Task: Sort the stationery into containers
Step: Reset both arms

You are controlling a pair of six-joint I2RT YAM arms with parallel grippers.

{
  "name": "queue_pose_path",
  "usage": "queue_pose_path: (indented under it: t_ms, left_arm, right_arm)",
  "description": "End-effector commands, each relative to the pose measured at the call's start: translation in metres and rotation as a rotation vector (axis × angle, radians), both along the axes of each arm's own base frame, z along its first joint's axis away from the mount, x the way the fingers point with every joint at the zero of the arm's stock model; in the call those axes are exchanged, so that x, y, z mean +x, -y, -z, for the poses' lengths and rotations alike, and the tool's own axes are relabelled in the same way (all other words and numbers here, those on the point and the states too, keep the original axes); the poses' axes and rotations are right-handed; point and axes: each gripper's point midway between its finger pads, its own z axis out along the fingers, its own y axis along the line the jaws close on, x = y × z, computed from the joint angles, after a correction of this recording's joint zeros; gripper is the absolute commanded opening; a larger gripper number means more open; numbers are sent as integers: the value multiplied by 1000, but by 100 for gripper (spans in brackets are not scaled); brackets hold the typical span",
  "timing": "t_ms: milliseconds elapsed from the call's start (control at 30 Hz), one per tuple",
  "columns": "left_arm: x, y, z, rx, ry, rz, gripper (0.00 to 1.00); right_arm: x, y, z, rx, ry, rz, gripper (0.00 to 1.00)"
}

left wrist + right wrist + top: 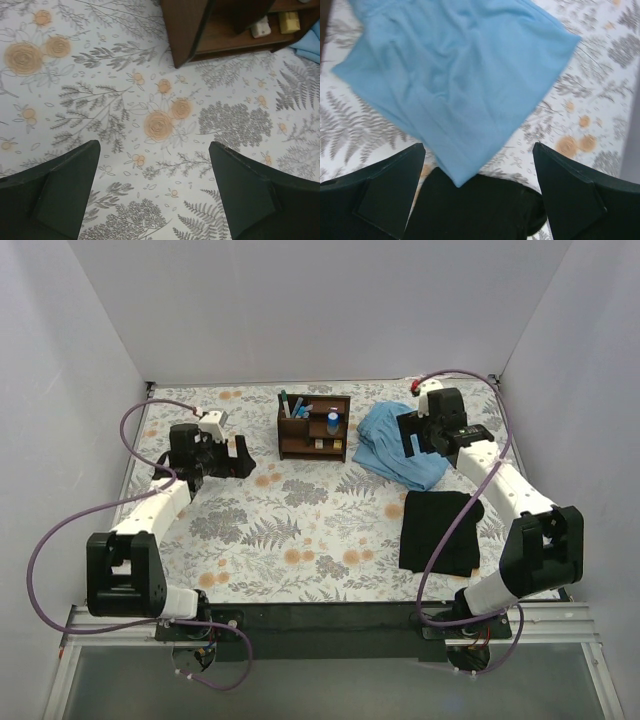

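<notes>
By the far edge, the organizer (314, 427) holds the pens (290, 406); I spot none loose; left gripper (154, 146), right gripper (479, 147) spread wide, empty.

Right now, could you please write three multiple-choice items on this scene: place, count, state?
1. The light blue cloth lies on the wooden desk organizer's: A) right-arm side B) left-arm side C) top.
2. Cloths on the table: A) one B) two C) three.
3. The left gripper is: A) shut on a pen B) shut on cloth C) open, empty.
1 A: top view shows it there. 2 B: light blue plus black cloth. 3 C: fingers apart, nothing between.
</notes>
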Motion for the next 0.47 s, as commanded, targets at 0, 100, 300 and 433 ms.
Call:
queue_pose_path:
  t_ms: [0,100,300,433]
  left_arm:
    - [28,-23,-17,96,22,-94,93]
    - [32,-27,-9,116,-12,-103,93]
    - [40,-27,-15,166,20,-77,93]
    - [47,-38,-5,214,-3,-115,94]
  right_arm:
    - [18,38,-21,-40,63,207,98]
    - [29,47,-27,-85,88,235,98]
    - [56,46,-26,-148,74,178,97]
    - [67,44,-42,-40,110,186,98]
